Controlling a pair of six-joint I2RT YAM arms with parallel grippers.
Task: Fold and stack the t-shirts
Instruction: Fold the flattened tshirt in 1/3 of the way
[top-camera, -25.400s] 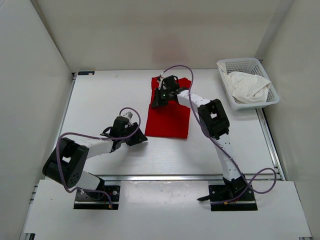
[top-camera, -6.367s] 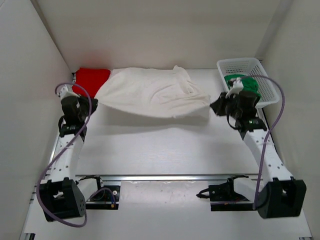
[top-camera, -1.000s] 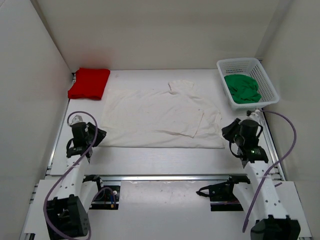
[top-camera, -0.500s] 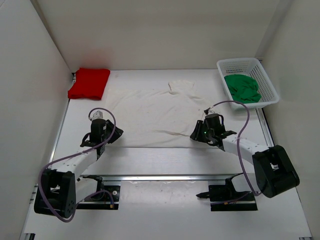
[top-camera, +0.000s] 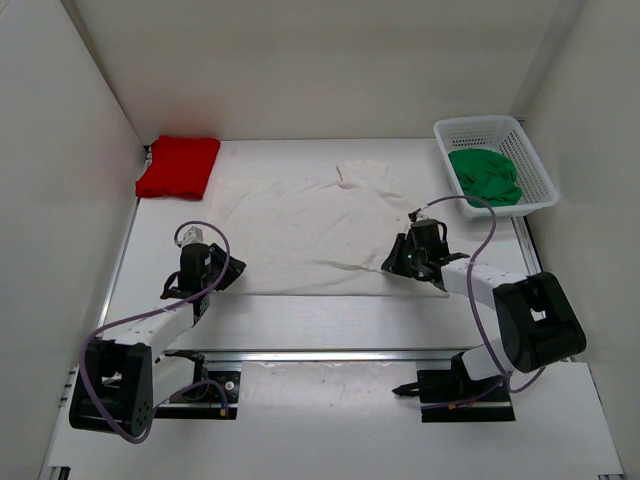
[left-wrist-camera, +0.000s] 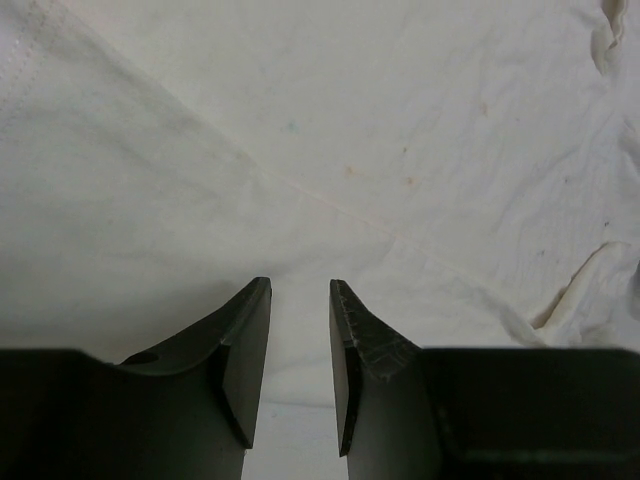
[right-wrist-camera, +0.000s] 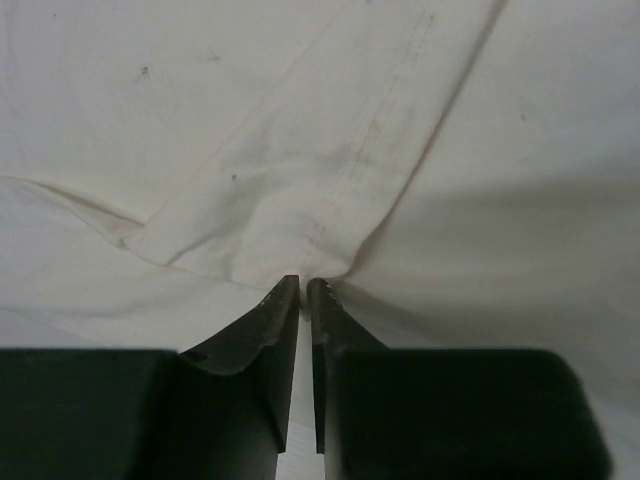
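Note:
The white t-shirt (top-camera: 300, 220) lies spread flat on the table, and it fills both wrist views (left-wrist-camera: 350, 120) (right-wrist-camera: 250, 120). My right gripper (top-camera: 393, 264) (right-wrist-camera: 303, 282) is shut on a puckered fold by the sleeve hem at the shirt's near right. At the shirt's near left corner, my left gripper (top-camera: 228, 273) (left-wrist-camera: 300, 288) is open. Its fingers straddle the hem, and bare table shows below the gap. A red t-shirt (top-camera: 180, 167) sits folded at the far left corner. The green t-shirt (top-camera: 487, 176) lies bunched in the basket.
The white mesh basket (top-camera: 447, 130) stands at the far right by the wall. Walls close in the table on the left, back and right. A strip of bare table (top-camera: 330, 315) runs between the shirt's near edge and the arm bases.
Both arms swung in from the table's sides to the white shirt's near edge. The right jaws opened briefly, then closed on the sleeve fold. The left jaws narrowed slightly.

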